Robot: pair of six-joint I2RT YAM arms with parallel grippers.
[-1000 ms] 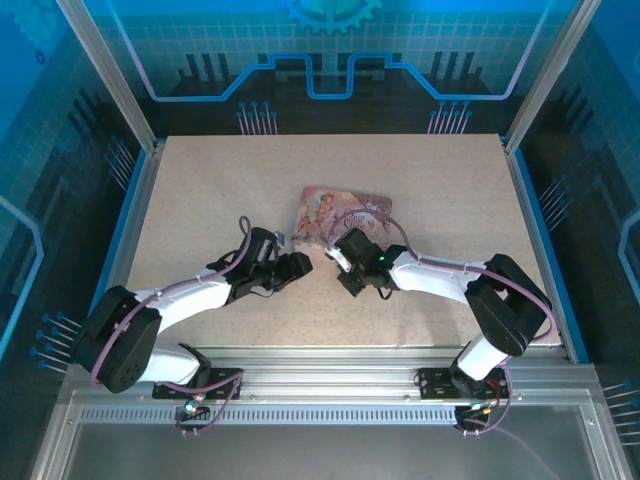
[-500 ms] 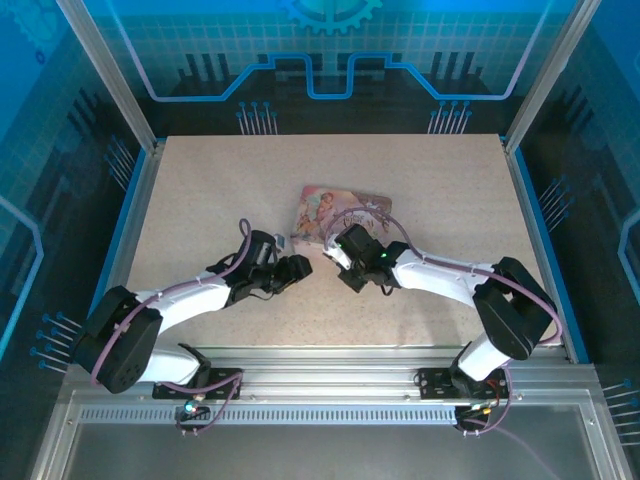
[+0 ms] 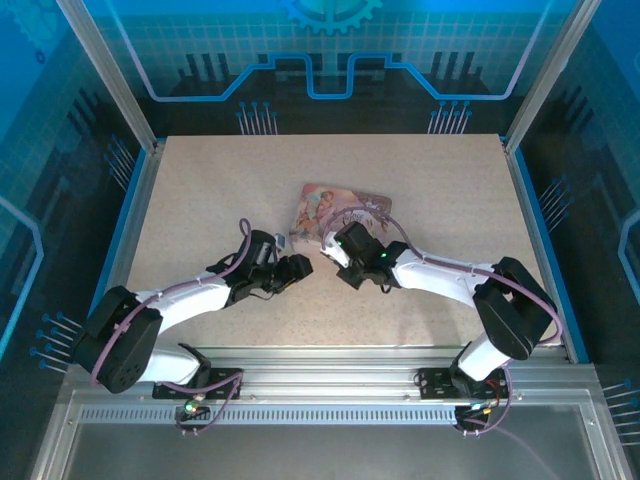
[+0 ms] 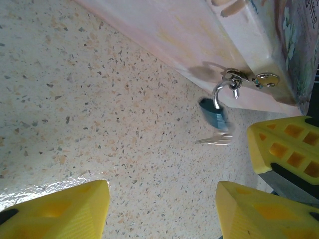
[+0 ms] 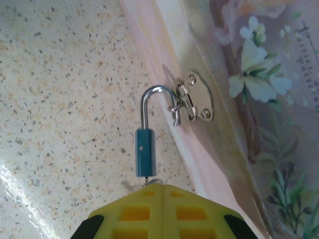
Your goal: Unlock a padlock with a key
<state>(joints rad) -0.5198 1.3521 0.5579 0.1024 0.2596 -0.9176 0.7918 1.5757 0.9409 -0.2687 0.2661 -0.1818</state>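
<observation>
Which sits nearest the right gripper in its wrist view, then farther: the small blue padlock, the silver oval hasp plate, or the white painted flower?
1. Small blue padlock: just above the shut right gripper.
2. Silver oval hasp plate: higher, on the pink box side.
3. White painted flower: upper right, on its lid.

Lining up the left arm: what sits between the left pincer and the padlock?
Left wrist view: bare speckled table, plus a blurred silvery streak just short of the padlock.

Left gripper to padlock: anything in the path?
Nothing visible. Bare table lies between the open left gripper and the padlock hanging from the pink box's hasp. The shut right gripper sits at the padlock's lower end.
</observation>
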